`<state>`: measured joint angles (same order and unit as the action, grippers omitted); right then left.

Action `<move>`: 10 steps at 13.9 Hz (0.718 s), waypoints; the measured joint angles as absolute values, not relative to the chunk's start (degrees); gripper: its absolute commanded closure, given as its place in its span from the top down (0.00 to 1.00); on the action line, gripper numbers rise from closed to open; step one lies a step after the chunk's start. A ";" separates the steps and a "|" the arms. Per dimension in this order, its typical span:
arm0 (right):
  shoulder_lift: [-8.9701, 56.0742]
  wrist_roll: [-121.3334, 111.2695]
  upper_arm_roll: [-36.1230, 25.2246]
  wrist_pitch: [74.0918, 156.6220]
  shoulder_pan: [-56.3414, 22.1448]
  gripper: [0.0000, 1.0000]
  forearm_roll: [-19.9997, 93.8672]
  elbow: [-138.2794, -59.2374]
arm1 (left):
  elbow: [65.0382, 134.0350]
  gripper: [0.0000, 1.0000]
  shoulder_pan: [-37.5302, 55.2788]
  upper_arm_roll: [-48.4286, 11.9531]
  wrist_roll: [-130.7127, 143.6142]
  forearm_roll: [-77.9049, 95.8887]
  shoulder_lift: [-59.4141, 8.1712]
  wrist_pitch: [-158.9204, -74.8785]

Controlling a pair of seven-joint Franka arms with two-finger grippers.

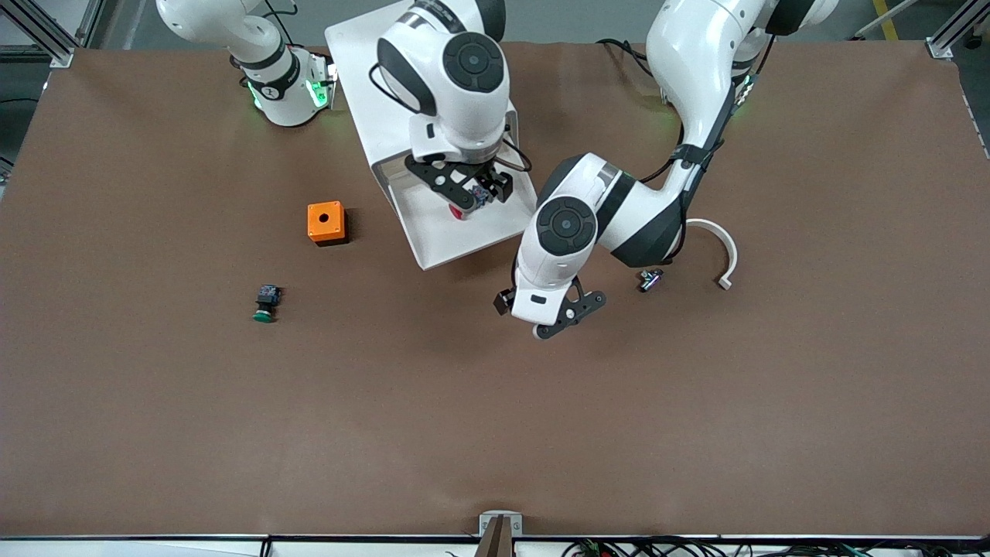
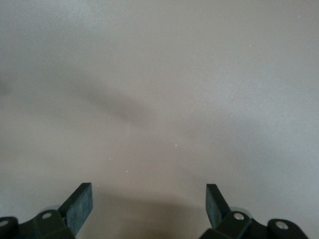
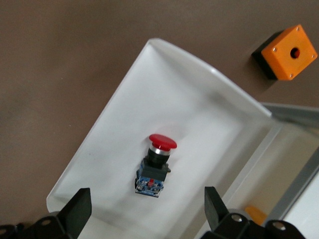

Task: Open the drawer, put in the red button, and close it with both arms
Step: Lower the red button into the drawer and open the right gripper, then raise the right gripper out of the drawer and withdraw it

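The drawer (image 1: 442,241) is pulled out of the white cabinet (image 1: 363,70) toward the front camera. The red button (image 1: 461,210) lies on its side on the drawer's floor, half hidden under my right hand. In the right wrist view the red button (image 3: 158,162) lies on the white drawer floor (image 3: 114,149), red cap away from the fingers. My right gripper (image 1: 466,192) (image 3: 147,209) is open above it, and the fingers do not touch it. My left gripper (image 1: 551,316) (image 2: 148,201) is open and empty over bare table, beside the drawer's front corner.
An orange box with a hole (image 1: 326,222) (image 3: 289,52) sits beside the drawer toward the right arm's end. A green-capped button (image 1: 265,303) lies nearer the front camera. A small part (image 1: 650,279) and a white curved piece (image 1: 723,247) lie toward the left arm's end.
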<state>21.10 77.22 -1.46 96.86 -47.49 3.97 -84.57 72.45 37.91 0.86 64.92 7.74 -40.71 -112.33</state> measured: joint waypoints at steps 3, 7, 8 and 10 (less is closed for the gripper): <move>20.07 64.14 -1.65 91.36 -42.07 1.00 2.80 -81.47 | 72.69 1.00 37.99 0.82 64.92 7.74 -40.72 -112.33; 16.42 45.44 -1.98 86.10 -33.19 1.00 1.83 -80.71 | 73.81 1.00 38.43 0.65 64.92 7.74 -40.75 -112.31; 15.41 40.48 -2.06 84.79 -30.33 1.00 1.80 -80.50 | 74.09 1.00 38.72 0.56 64.92 7.74 -40.76 -112.31; 13.76 31.05 -2.17 81.87 -24.59 1.00 1.75 -79.92 | 74.45 1.00 39.35 0.27 64.92 7.74 -40.78 -112.31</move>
<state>13.76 31.05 -2.17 81.87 -24.59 1.75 -79.92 74.45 39.35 0.27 64.92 7.74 -40.78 -112.31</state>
